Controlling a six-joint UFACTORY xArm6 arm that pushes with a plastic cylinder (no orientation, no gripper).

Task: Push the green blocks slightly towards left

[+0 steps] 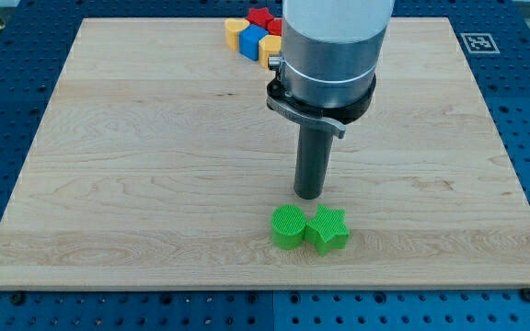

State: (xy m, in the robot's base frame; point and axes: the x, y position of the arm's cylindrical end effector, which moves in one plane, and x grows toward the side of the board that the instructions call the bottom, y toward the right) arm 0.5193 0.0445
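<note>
A green round block (288,226) and a green star block (327,229) lie side by side, touching, near the view's bottom middle of the wooden board (136,165). My tip (309,196) rests on the board just above them, over the seam between the two, a small gap away from both.
At the view's top, beside the arm's grey body (329,46), sits a cluster: a yellow block (236,30), a red star (261,16), a blue block (252,39) and another yellow block (270,50). A printed marker (477,41) sits off the board's top right corner.
</note>
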